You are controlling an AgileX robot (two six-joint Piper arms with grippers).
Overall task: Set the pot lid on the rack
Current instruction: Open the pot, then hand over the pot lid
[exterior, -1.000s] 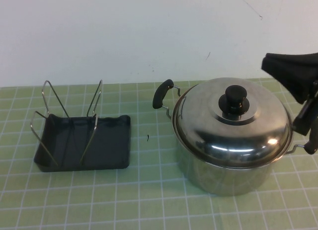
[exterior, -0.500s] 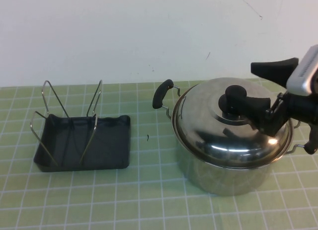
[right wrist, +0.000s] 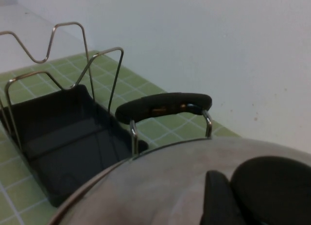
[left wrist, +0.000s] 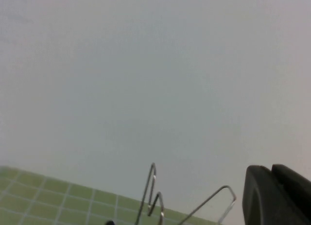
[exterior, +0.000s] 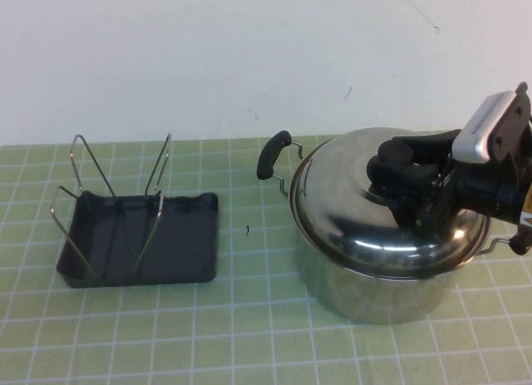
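Note:
The pot lid, domed shiny steel with a black knob, sits on the steel pot at the right. My right gripper reaches in from the right, and its black fingers are closed on the knob's two sides. In the right wrist view a finger presses against the knob on the lid. The rack, a black tray with wire loops, stands at the left, empty. It also shows in the right wrist view. My left gripper is out of the high view, shut, with rack wires below it.
One black pot handle points toward the rack. A strip of green checked mat lies between rack and pot. A white wall rises behind the table.
My right gripper swung in from the right edge, came down over the lid and closed its fingers round the knob. The lid and rack stay in place.

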